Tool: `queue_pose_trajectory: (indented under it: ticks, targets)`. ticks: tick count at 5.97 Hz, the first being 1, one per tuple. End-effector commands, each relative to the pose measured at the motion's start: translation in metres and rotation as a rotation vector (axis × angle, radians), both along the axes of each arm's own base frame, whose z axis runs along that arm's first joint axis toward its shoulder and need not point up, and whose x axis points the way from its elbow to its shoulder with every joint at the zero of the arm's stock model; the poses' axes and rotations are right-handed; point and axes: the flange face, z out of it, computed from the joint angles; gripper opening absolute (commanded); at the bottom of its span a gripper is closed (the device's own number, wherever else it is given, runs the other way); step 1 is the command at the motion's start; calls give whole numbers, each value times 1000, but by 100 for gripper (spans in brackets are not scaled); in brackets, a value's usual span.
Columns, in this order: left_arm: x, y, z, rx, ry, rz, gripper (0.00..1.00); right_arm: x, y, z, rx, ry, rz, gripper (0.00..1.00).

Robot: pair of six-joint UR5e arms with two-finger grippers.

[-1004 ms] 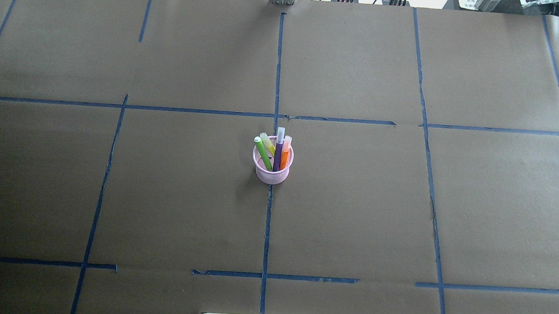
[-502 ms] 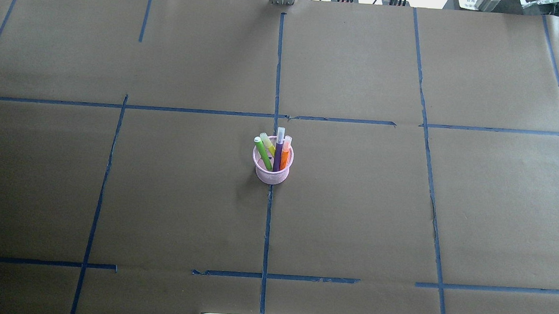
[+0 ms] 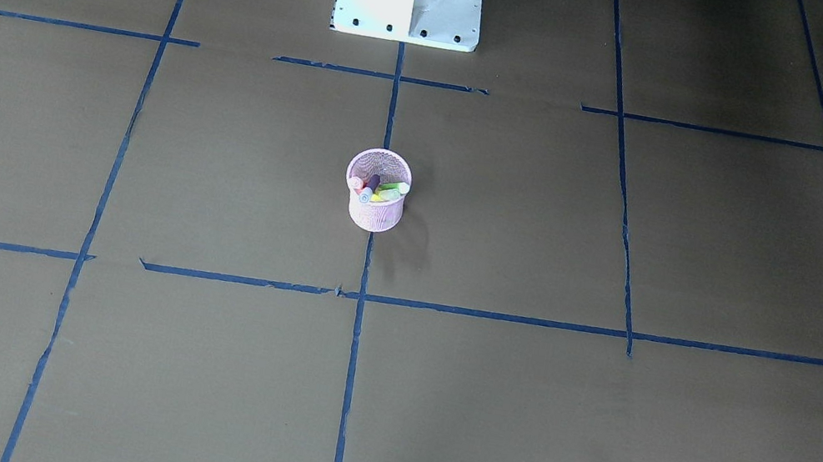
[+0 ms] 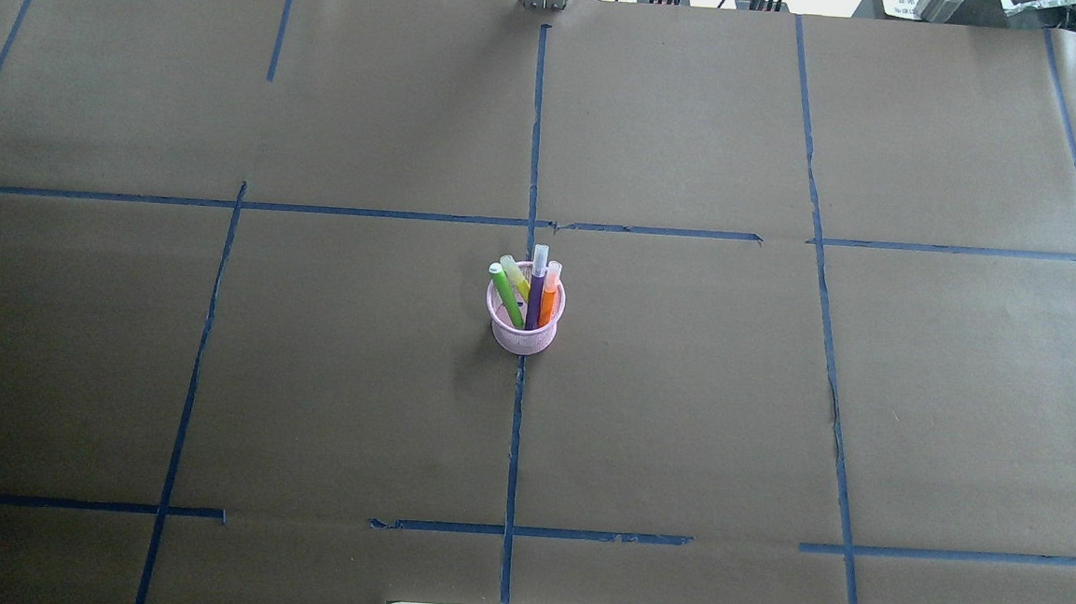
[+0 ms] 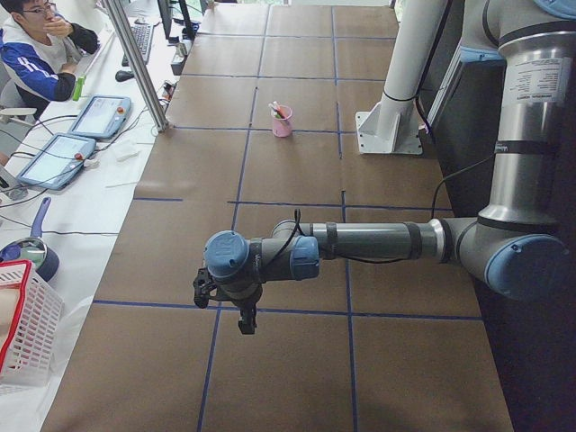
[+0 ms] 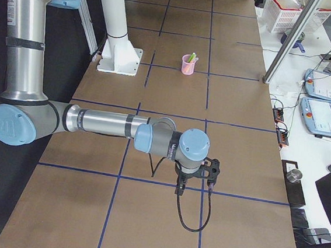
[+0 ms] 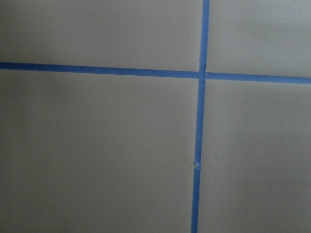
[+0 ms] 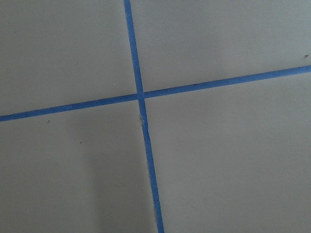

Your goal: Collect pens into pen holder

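Brown paper (image 7: 97,145) only beneath left gripper (image 5: 244,321); cannot tell clenched from released, pen holder (image 5: 282,126) well apart at 12 o'clock side-on. Holds green pen (image 4: 506,298), purple pen (image 4: 536,294), orange pen (image 4: 548,299) near upright. Cannot tell state of right gripper (image 6: 195,185) either; looks equally far.

Brown paper is covering the table (image 4: 680,423), with blue tape lines (image 4: 516,431) forming a grid. In the exterior left view, a person (image 5: 40,54) is sitting at 11 o'clock beside a control tablet (image 5: 99,115), and a white basket (image 5: 22,324) is standing at 8 o'clock.
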Motion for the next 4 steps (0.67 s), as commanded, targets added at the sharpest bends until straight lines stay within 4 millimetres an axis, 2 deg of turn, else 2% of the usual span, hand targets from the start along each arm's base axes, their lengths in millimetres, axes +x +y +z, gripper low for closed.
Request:
queue_pose_trajectory:
  ticks: [1, 4]
  targets:
    - [-3, 6, 4, 13, -4, 15, 100, 0, 0, 0, 0, 1, -1, 100]
    - [-3, 9, 9, 2, -6, 15, 100, 0, 2, 1, 7, 0, -10, 100]
